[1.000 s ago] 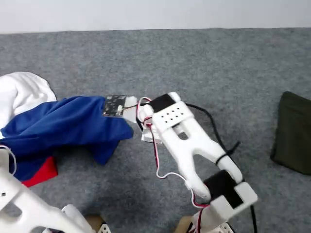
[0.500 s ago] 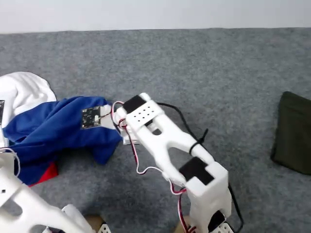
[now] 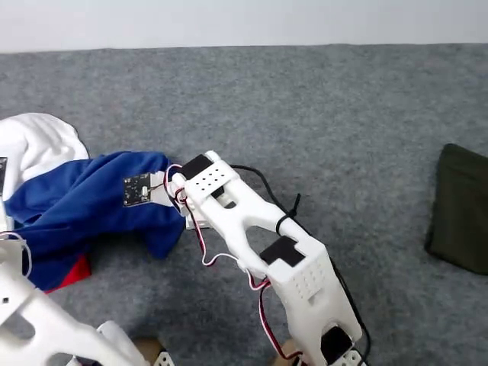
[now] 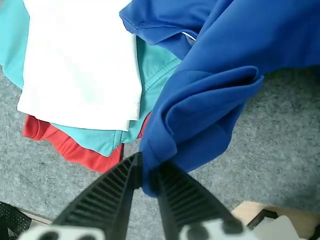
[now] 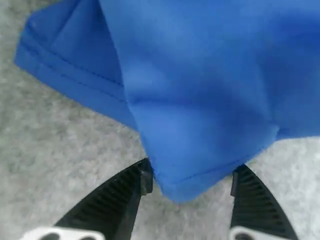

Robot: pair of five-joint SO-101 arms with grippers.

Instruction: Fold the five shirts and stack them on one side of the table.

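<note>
From the high view, the table [image 3: 320,114] is covered in a grey, carpet-like cloth and a pale wall [image 3: 244,23] runs along its far edge. A dark green shirt [image 3: 461,206] lies folded at one edge of the table, well apart from the heap at the opposite side. In that heap a blue shirt [image 3: 84,206] is draped over a white shirt [image 3: 38,145], with a red shirt [image 3: 72,272] peeking out beneath. The white right arm [image 3: 252,229] stretches across to the blue shirt, and a small circuit board [image 3: 137,189] on its wrist carries markings too small to read. Part of the left arm [image 3: 38,320] shows at the near corner beside the heap. In the left wrist view, the left gripper [image 4: 147,175] has its dark ribbed fingers [image 4: 120,182] pinched together on a hanging fold of the blue shirt [image 4: 215,95]. Beyond that fold lie the white shirt [image 4: 80,55], a teal shirt [image 4: 160,70] and the red shirt [image 4: 75,147], all on the grey table [image 4: 280,145]. In the right wrist view, the right gripper [image 5: 190,185] stands with its jaws spread wide, gripping nothing. A hemmed corner of the blue shirt [image 5: 200,90] lies between the fingers [image 5: 135,187] on the grey table [image 5: 55,130], and one finger is right at the cloth's edge.
</note>
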